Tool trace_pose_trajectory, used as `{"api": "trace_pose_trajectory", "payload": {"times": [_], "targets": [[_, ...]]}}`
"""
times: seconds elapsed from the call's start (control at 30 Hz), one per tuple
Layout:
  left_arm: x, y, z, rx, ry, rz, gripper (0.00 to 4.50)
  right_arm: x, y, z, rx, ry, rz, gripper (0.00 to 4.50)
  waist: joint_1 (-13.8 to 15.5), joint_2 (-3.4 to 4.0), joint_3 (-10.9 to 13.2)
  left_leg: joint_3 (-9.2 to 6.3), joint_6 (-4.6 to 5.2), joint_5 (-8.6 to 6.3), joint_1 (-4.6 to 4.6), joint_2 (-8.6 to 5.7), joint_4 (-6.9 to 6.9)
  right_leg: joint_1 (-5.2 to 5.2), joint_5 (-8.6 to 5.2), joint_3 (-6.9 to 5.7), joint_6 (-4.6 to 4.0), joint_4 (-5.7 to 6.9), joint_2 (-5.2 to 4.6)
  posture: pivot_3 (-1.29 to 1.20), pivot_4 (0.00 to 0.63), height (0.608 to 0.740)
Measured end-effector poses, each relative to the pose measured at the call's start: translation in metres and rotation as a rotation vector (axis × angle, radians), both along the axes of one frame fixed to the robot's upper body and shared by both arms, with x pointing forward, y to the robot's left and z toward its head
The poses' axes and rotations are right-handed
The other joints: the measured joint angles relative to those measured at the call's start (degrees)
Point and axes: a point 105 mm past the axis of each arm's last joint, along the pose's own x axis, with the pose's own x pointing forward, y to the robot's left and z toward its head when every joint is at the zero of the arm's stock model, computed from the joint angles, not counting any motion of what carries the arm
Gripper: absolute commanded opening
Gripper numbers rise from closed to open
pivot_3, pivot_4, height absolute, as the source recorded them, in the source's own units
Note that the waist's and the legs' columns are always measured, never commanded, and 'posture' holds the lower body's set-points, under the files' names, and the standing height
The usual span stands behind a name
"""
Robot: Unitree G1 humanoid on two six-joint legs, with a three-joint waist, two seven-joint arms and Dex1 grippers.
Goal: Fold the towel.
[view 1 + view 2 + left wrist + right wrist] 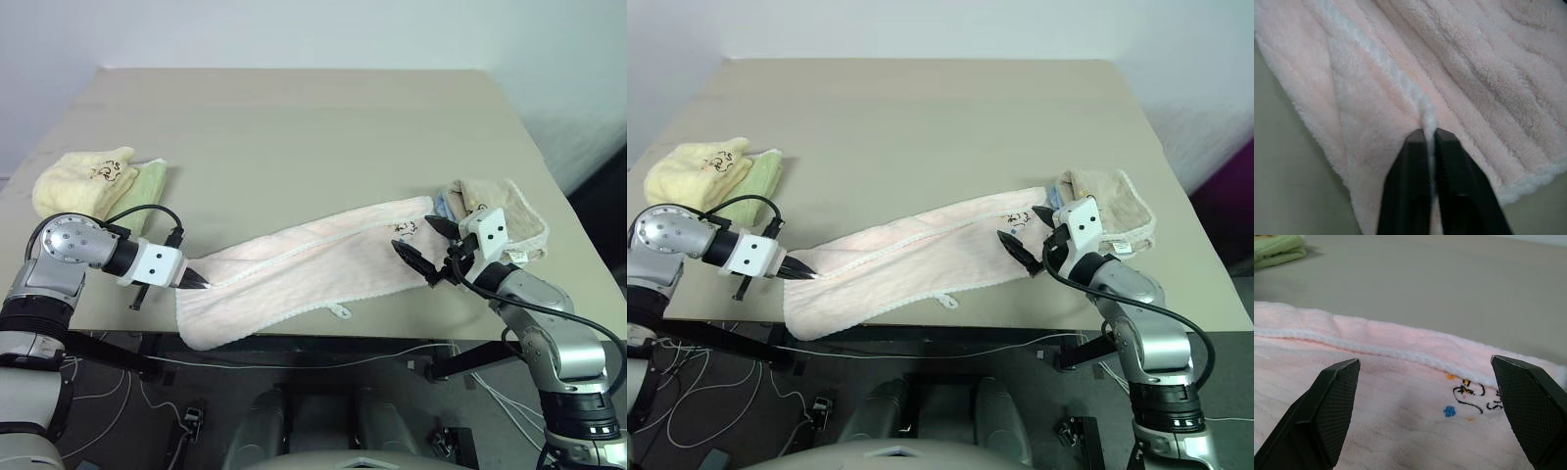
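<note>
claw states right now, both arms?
Left claw: shut on the pink towel, pinching its white stitched edge.
Right claw: open, holding nothing, over the towel's logo end.

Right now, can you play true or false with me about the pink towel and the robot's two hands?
1. The left gripper is pinching the pink towel. True.
2. The right gripper is squeezed shut. False: its fingers are spread wide open over the towel's end with the little logo.
3. The pink towel is folded into a neat square. False: it lies stretched out long across the table, one end hanging over the front edge.
4. A yellow towel sits folded on the table's left side. True.
5. A green towel lies right beside the yellow one. True.
</note>
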Motion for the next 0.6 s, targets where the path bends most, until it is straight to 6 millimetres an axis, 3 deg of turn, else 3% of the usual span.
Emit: {"api": "trace_pose_trajectory", "payload": {"times": [0.17, 0.3, 0.47, 0.6], "targets": [[0.001, 0.0, 0.0, -0.014, 0.004, 0.013, 0.07, 0.0, 0.0, 0.0, -0.001, -0.002, 0.0, 4.5, 0.0, 0.0, 0.0, 0.0, 0.0, 0.0, 0.0, 0.0, 0.0, 0.0, 0.0, 0.0, 0.0, 0.01, 0.0, 0.0, 0.15, 0.74], [0.007, -0.002, 0.012, -0.114, -0.008, 0.078, 0.07, 0.003, 0.0, 0.005, -0.057, -0.033, -0.001, 4.5, 0.0, 0.0, 0.0, 0.0, 0.0, 0.0, 0.0, 0.0, 0.03, -0.01, 0.0, 0.0, 0.0, 0.03, 0.0, 0.0, 0.15, 0.74], [0.009, -0.002, 0.025, -0.214, -0.058, 0.145, 0.07, 0.036, -0.004, 0.027, -0.388, -0.198, -0.018, 4.5, -0.6, 0.02, 0.0, 0.02, 0.0, 0.0, 0.02, 0.0, 0.02, -0.05, -0.01, 0.0, 0.01, 0.07, 0.03, 0.0, 0.15, 0.74], [0.003, 0.005, 0.018, -0.236, -0.056, 0.197, 0.07, 0.057, -0.011, 0.016, -0.6, -0.235, -0.012, 4.5, -1.0, 0.02, 0.0, 0.03, 0.0, 0.0, 0.0, -0.02, 0.03, -0.05, -0.03, 0.0, 0.02, 0.07, -0.01, 0.0, 0.15, 0.74]]}}
